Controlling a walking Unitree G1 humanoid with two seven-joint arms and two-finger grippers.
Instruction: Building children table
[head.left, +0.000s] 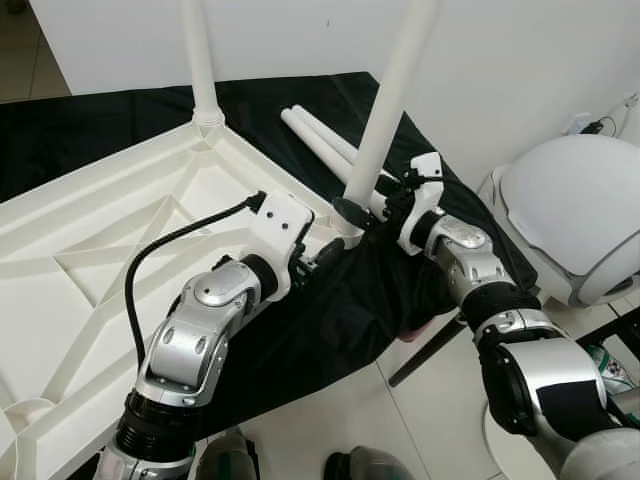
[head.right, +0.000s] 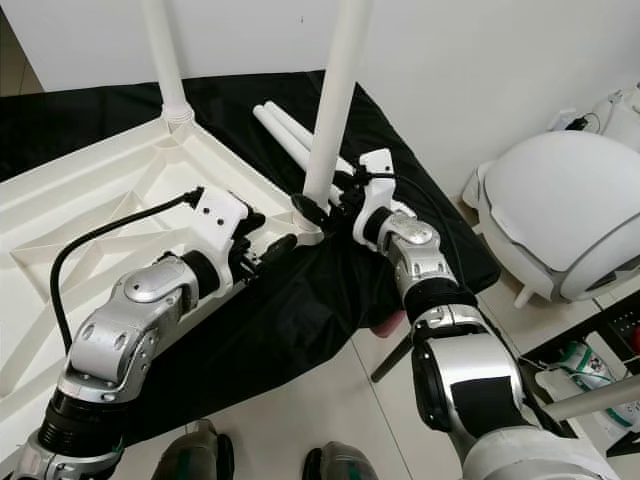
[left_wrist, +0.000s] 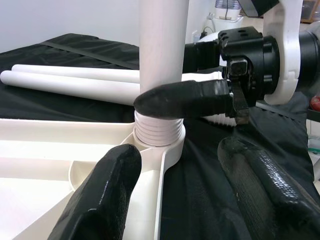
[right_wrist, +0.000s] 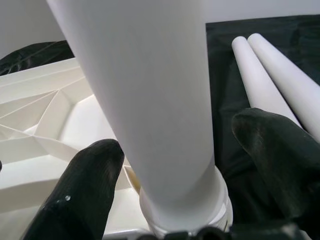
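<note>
The white plastic table top lies upside down on a black cloth. One white leg stands upright in its far corner. A second leg stands in the near right corner socket, with its thread still showing. My right gripper straddles this leg just above its base; in the right wrist view a gap shows beside one finger. My left gripper is open low at the same corner, with one finger over the frame. Two spare legs lie on the cloth behind.
A large rounded white object stands on the tiled floor to the right. A white wall runs close behind. A dark bar slants under the cloth's edge. My feet are at the bottom.
</note>
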